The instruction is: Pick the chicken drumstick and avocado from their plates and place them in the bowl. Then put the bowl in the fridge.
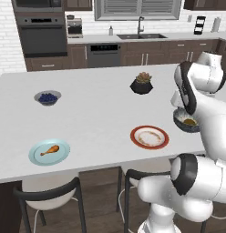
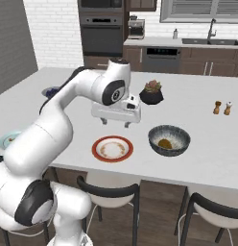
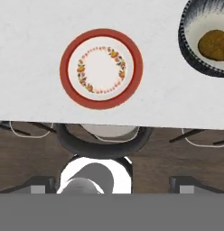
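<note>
The chicken drumstick lies on the light blue plate at the counter's front left. The white plate with the orange-red rim holds nothing. To its right stands the blue-grey patterned bowl, and the avocado rests inside it. My gripper hangs open above the counter, just in front of the red-rimmed plate and left of the bowl, with nothing between its fingers. A tall grey panel at the far left may be the fridge; I cannot tell.
A small grey bowl of blue berries sits at the back left and a black pot with a succulent behind the bowl. Salt and pepper shakers stand to the right. Chairs are tucked under the counter's front edge.
</note>
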